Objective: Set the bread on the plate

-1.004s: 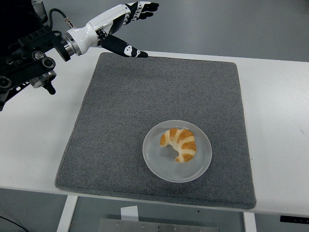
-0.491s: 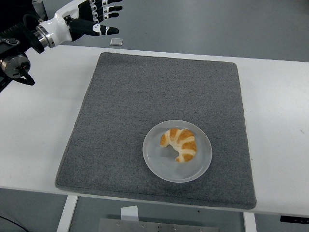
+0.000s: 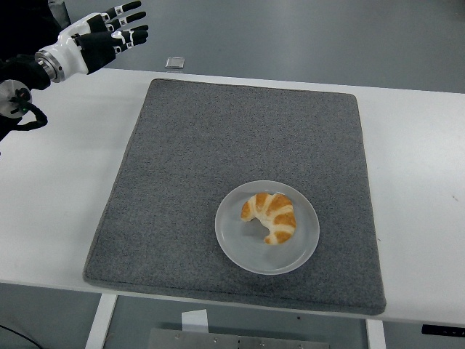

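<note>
Over the last second the left hand (image 3: 102, 36) had drawn back toward the upper left corner of the frame: a second earlier it reached in over the far left corner of the grey mat (image 3: 240, 189), half a second earlier it had cleared that corner, and at this moment it hung above the far left edge of the white table (image 3: 58, 196), well apart from everything on the mat. Its fingers (image 3: 123, 22) were spread and straight, holding nothing. The croissant (image 3: 271, 216) lay on the translucent white plate (image 3: 232, 240), in the lower middle of the frame, right of centre on the mat, and neither had shifted across the three views. A small pale tile-like object (image 3: 174, 62) sat beyond the table's far edge near the top, uncovered as the hand moved off. With the bread resting wholly inside the plate's rim and the hand withdrawn and empty, the task looked complete; the retreat read as the closing move. The right arm did not appear.
</note>
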